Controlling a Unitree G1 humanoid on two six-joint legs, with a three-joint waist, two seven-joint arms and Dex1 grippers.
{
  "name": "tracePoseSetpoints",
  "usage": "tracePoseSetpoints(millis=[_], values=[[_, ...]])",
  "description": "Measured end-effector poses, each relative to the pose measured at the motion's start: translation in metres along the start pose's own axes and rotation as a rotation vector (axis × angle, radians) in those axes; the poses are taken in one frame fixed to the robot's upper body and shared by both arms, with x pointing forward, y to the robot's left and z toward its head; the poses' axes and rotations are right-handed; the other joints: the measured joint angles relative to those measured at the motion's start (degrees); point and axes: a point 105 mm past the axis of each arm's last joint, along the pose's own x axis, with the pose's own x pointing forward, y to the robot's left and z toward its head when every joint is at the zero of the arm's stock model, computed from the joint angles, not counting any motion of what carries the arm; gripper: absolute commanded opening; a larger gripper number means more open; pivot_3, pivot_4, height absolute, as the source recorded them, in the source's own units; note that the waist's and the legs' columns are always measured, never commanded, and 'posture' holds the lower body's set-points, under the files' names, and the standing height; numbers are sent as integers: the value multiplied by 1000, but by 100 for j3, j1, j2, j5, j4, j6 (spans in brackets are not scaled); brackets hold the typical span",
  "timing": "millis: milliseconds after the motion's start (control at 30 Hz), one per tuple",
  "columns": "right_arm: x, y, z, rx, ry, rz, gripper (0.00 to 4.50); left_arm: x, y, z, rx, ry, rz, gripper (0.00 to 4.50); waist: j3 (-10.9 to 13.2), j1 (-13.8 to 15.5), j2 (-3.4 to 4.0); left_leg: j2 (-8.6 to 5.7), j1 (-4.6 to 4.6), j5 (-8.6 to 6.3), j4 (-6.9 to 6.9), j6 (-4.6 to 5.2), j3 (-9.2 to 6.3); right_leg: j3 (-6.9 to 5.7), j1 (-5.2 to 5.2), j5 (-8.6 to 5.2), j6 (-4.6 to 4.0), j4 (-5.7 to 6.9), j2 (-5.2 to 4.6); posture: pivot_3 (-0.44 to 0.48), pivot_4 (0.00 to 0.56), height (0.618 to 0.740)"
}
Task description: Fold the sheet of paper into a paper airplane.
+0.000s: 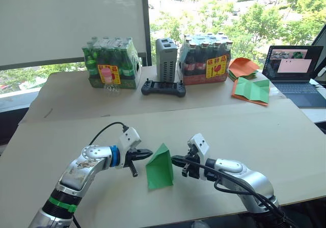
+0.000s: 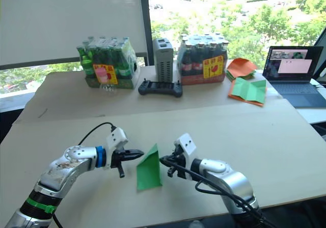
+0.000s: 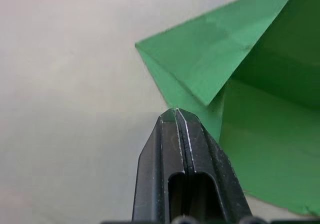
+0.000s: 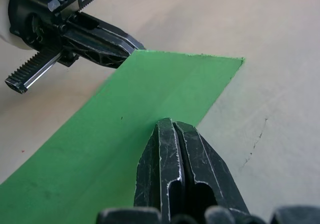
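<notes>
The sheet of paper (image 1: 160, 169) is bright green and folded to a point at its far end, with a broad straight near end. It lies on the beige table (image 1: 265, 136) between my two grippers. My left gripper (image 1: 148, 154) is shut, its tip touching the paper's left edge just below the point, as the left wrist view (image 3: 175, 113) confirms. On the other side my right gripper (image 1: 174, 160) is shut too, and its tip rests over the paper's right edge (image 4: 125, 124). Neither pair of fingers visibly pinches the paper.
At the table's back stand a pack of green bottles (image 1: 109, 62), a grey box (image 1: 165, 59), a black controller (image 1: 163, 88) and a pack of dark bottles (image 1: 204, 59). Orange and green papers (image 1: 249, 87) and a laptop (image 1: 295, 70) are at the far right.
</notes>
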Motion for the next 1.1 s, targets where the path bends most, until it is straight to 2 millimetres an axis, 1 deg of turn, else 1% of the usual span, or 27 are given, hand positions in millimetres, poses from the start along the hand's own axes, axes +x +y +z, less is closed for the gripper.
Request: tracePoseSetpoints(millis=[133,267,367,467,533,633,700,800,967,1100], values=[[0,-2,-2,-2,9,-8,0,4,-7,4,-1,-12,-28,24,0,-16,0,1,0,0,-1,0,0,0,-2,0,0,2,0,0,150,735],[0,-3,-3,-3,14,-14,0,6,-8,3,-13,-14,-31,24,0,-16,0,0,0,0,-1,0,0,0,-2,0,0,1,0,0,150,735],[0,-3,-3,-2,15,-15,0,8,-9,0,-23,-3,-37,24,0,-16,0,0,0,0,0,0,0,0,-1,0,0,1,0,0,150,735],[0,-3,-2,-4,14,-15,0,16,-12,-6,-39,13,-55,24,0,-8,0,-1,0,0,2,0,0,0,1,0,0,1,0,0,150,735],[0,-3,-1,-8,11,-13,0,22,-12,-4,-40,8,-63,24,0,-7,-1,-1,-1,0,3,0,0,0,0,0,0,1,0,0,150,735],[4,0,3,-19,5,-3,0,29,-10,5,-19,-11,-67,24,0,-15,-1,-1,0,0,3,0,0,0,0,0,0,2,0,0,150,735],[6,2,3,-20,5,3,0,30,-10,6,-17,-15,-71,24,0,-20,-1,0,0,0,2,0,0,0,-1,0,0,2,0,0,150,735],[8,3,3,-21,3,0,0,32,-12,2,-24,-6,-84,24,0,-28,-1,-1,-1,0,2,0,0,0,-3,0,0,2,0,0,150,735],[21,8,16,-39,-28,6,0,31,-11,-2,-33,1,-81,24,0,-29,-1,-1,0,0,3,0,0,0,-2,0,0,4,0,0,150,735],[30,11,11,-32,-7,10,0,26,-9,-12,-57,22,-63,24,0,-41,0,-2,0,0,3,0,0,0,-4,0,0,5,0,0,150,735]])
